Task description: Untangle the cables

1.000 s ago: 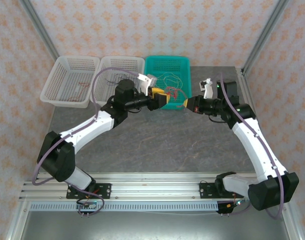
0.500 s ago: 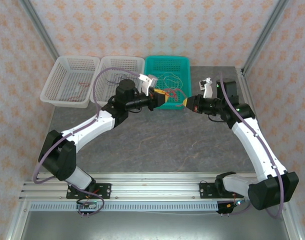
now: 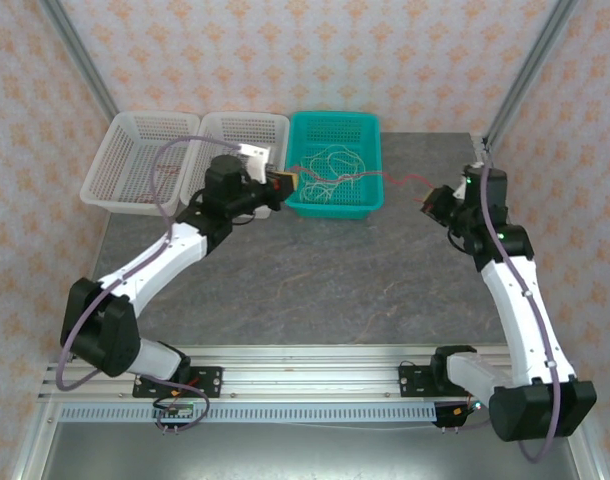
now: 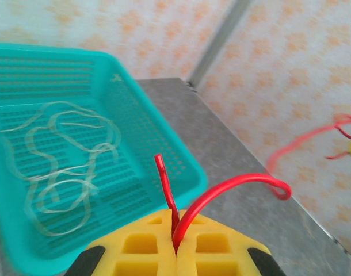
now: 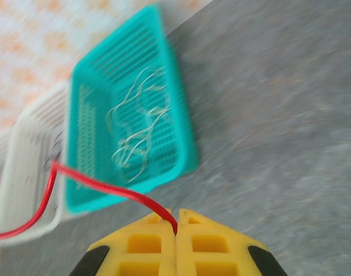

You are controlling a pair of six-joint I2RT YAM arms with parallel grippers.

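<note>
Left gripper and right gripper had drawn apart, each pinching the red cable near an end; judged light, limp, best held there.

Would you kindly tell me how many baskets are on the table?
3: a white basket far left, a second white basket beside it, the teal basket right of both.

Peach-patterned walls are enclosing a grey mottled table. Metal posts are rising at its far corners. A rail is running along the near edge.
</note>
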